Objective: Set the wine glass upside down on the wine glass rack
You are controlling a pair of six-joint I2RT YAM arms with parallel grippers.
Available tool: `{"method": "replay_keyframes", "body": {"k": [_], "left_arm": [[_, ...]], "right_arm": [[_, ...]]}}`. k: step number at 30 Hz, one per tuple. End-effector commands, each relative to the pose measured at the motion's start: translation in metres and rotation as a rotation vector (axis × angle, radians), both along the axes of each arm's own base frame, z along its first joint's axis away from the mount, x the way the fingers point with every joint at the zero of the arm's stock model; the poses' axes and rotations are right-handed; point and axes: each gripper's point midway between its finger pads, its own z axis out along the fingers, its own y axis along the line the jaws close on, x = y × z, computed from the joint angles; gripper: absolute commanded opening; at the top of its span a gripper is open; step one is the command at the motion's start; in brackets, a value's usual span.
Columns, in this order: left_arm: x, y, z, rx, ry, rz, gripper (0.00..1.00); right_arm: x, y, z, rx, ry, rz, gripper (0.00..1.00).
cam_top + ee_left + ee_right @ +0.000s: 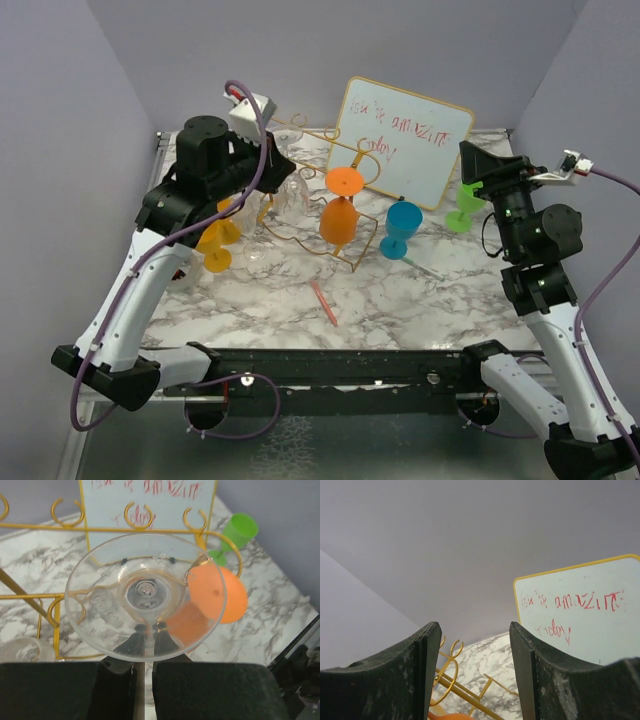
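A marble table (400,300) between lavender walls carries the gold wine glass rack (60,527), on which an orange glass (340,215) hangs foot-up. The left gripper (143,666) is pinched tight on the stem of the clear wine glass (145,597), held at the rack's left part (whether glass and wire touch, I cannot tell). The right gripper (474,630) hovers near the whiteboard (410,140), jaws spread with nothing between them

The clear wine glass (145,605), clamped in the left claw (145,667), hung close before the gold wire wine glass rack (22,594).
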Motion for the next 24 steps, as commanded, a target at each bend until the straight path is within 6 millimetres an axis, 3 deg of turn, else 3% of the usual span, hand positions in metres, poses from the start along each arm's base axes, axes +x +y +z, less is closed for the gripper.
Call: {"method": "replay_keyframes", "body": {"k": [1, 12, 24], "left_arm": [[0.003, 0.01, -0.034, 0.125, 0.0, 0.008, 0.0], [0.01, -0.007, -0.083, 0.195, 0.044, -0.107, 0.0], [0.002, -0.023, -0.101, 0.195, 0.016, -0.24, 0.0]], "right_arm": [[0.002, -0.004, -0.011, -0.018, 0.044, -0.027, 0.62], [0.004, -0.009, -0.02, -0.032, 0.067, -0.06, 0.62], [0.005, -0.011, -0.023, -0.036, 0.078, -0.073, 0.63]]}}
